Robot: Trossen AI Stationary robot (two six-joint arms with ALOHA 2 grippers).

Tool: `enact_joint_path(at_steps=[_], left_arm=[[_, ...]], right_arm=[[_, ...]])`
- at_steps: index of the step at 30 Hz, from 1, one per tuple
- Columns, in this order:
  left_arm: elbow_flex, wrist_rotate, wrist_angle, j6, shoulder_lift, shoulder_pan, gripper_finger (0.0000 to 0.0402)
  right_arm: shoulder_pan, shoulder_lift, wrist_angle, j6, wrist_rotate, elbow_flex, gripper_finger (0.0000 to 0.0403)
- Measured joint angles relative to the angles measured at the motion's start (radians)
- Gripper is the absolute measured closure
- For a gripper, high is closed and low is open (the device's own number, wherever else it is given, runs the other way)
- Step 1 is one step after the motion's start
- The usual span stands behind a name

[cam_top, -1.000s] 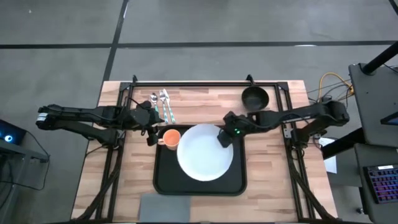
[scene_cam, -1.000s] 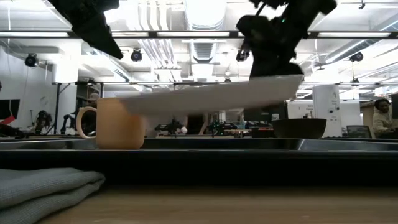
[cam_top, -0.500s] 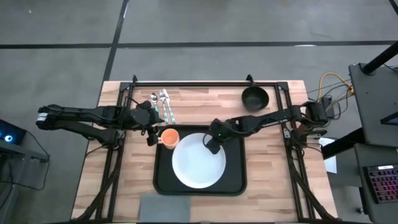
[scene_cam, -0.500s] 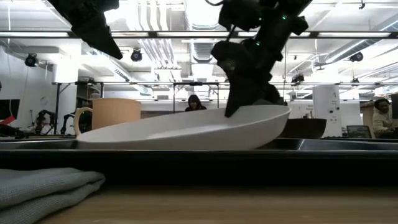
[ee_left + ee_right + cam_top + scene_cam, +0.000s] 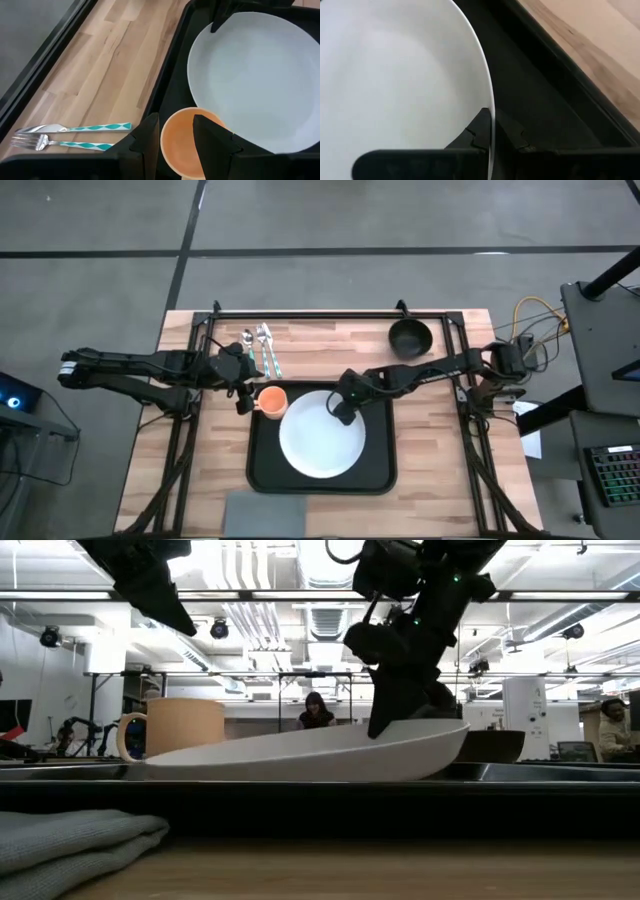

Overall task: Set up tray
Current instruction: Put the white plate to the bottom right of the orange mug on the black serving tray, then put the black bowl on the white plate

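Landmark: tray (image 5: 262,470), mid-table. Napkin (image 5: 272,508) lies just near of the tray, cut off by the high view's lower edge. Plate (image 5: 321,434) sits inside the tray, its far rim tilted up in the low view. Right gripper (image 5: 342,412) pinches that far rim, fingers closed on it; the rim hides the pads. Orange cup (image 5: 272,399) stands in the tray's far-left corner. Left gripper (image 5: 175,137) hangs above the cup, fingers apart, holding nothing. Beyond the tray: fork and spoon (image 5: 264,350), black bowl (image 5: 409,336).
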State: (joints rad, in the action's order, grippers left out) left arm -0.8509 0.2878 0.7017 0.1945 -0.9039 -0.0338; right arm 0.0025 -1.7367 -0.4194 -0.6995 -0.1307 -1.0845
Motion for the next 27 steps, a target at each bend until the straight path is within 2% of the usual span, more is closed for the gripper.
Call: enact_joint_path(at_steps=[7,17,20,23,27], left_arm=[[0.0,-0.001,0.001,0.003,0.0,0.0,0.03],[0.0,-0.002,0.002,0.003,0.0,0.0,0.03],[0.0,-0.002,0.002,0.003,0.0,0.0,0.03],[0.0,-0.002,0.008,0.003,0.0,0.0,0.03],[0.0,-0.003,0.026,0.017,0.0,0.0,0.03]], right_arm=[[-0.02,0.0,0.009,0.028,-0.012,0.005,0.0384],[-0.024,0.0,0.01,0.064,-0.044,0.005,0.03],[-0.025,0.023,0.005,0.076,-0.121,0.006,0.0285],[-0.025,0.09,-0.032,0.06,-0.261,0.006,0.0275],[-0.032,0.18,-0.185,-0.023,-0.422,0.006,0.026]])
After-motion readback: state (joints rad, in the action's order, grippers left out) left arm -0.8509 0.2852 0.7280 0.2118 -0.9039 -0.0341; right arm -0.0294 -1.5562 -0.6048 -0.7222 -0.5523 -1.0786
